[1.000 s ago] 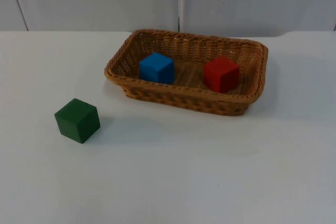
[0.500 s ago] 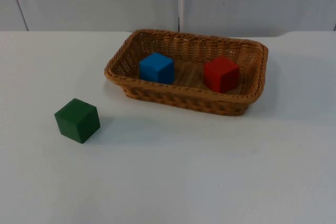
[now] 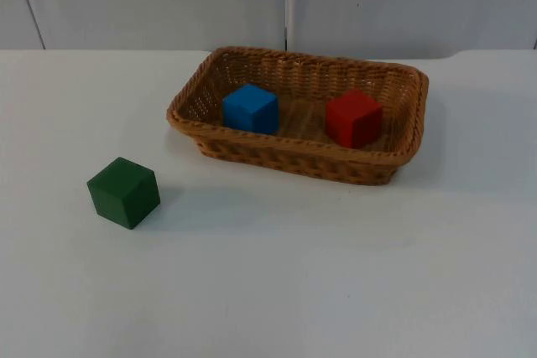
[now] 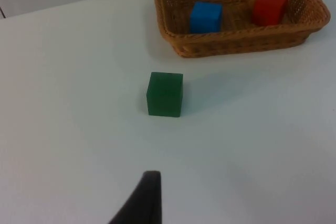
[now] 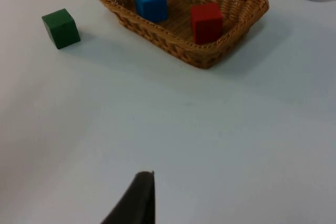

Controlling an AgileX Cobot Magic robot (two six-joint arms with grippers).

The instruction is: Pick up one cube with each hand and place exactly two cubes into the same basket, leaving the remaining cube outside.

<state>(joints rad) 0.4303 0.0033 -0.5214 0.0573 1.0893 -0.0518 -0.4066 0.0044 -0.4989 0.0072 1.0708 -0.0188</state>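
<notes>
You saw a white table (image 3: 336, 274) run back to a grey partition wall (image 3: 151, 2). On it sat the wicker basket (image 3: 298, 159), holding the blue cube (image 3: 250, 108) and red cube (image 3: 353, 118) apart. The green cube (image 3: 124, 192) stood outside, well apart. No writing showed. You couldn't tell either gripper's opening; both arms waited.

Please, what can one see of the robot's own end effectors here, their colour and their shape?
In each wrist view one fingertip of that arm's end effector shows. The left fingertip is black, matte, and narrows upward to a blunt squared tip. The right fingertip looks alike: black, tapering, blunt at the tip. No marking is visible on either.
</notes>
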